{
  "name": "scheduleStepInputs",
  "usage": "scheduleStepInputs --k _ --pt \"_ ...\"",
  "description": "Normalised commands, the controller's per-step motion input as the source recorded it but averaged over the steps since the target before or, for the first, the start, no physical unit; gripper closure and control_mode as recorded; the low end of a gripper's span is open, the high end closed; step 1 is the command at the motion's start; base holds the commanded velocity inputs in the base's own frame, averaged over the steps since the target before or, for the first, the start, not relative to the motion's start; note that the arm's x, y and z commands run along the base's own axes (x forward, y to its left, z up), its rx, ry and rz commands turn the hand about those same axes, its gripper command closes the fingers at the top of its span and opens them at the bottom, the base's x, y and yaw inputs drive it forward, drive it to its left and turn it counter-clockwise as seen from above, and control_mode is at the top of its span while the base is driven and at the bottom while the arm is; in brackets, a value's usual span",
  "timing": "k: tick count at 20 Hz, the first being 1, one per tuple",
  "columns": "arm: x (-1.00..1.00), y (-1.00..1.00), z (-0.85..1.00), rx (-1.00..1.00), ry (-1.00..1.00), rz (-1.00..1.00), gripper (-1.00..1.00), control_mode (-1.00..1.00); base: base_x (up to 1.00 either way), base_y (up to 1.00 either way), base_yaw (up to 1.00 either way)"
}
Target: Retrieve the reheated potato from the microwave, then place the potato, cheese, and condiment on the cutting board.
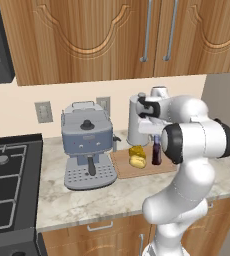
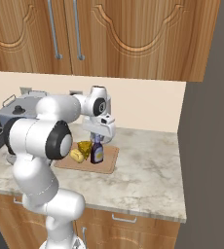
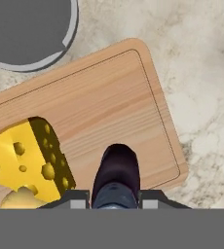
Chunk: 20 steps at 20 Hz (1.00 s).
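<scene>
The gripper (image 3: 115,203) is clamped on the upright bottle (image 3: 115,172), right above the board (image 3: 109,92), beside the cheese (image 3: 28,155).

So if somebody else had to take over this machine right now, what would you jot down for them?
Hand: shut on the condiment bottle, which stands upright on the cutting board.
Potato and cheese: already on the board, side by side, left of the bottle.
Done: all three items are on the board.
Left: open the hand and lift away, probably without tipping the bottle.
</scene>
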Motion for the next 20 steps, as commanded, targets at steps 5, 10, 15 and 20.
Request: scheduleStepInputs --k 5,10,15,20 --pt "0.04 0.02 -0.09 0.0 -0.03 0.01 1.0 -1.0 0.0 0.0 0.0" --pt "-0.08 0.0 0.0 0.0 -0.08 0.0 1.0 -1.0 0.0 0.0 0.0" --pt "-0.04 0.0 0.0 0.0 -0.06 0.0 1.0 -1.0 0.0 0.0 0.0" --pt "-0.02 0.0 0.04 0.0 -0.1 0.0 1.0 -1.0 0.0 0.0 0.0"
